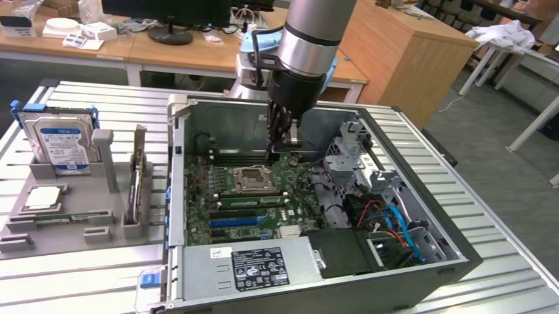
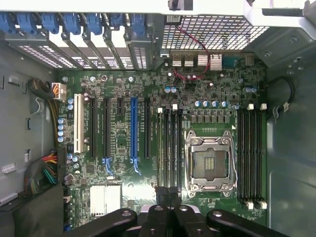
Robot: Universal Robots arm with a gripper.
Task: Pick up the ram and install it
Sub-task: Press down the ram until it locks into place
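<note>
A thin green stick, the ram [image 1: 54, 216], lies flat in the grey holder [image 1: 96, 230] at the exterior view's left, far from my gripper. My gripper [image 1: 285, 149] hangs inside the open computer case [image 1: 179, 196], high above the motherboard [image 2: 123, 143]. It is beside the empty processor socket [image 2: 211, 160] and over one end of the black memory slots [image 2: 170, 148]. In the wrist view its fingers [image 2: 159, 219] meet with nothing showing between them. A green strip [image 1: 253, 200] runs along the slots beside the socket. It is a memory stick seated in a slot.
The holder also carries a hard drive [image 1: 61, 140], a silver processor chip [image 1: 44, 196] and an upright card [image 1: 135, 186]. Inside the case are the drive cage [image 1: 358, 160], coloured cables [image 1: 393, 222] and the power supply [image 1: 258, 268]. A second bank of slots [image 2: 250, 153] lies beyond the socket.
</note>
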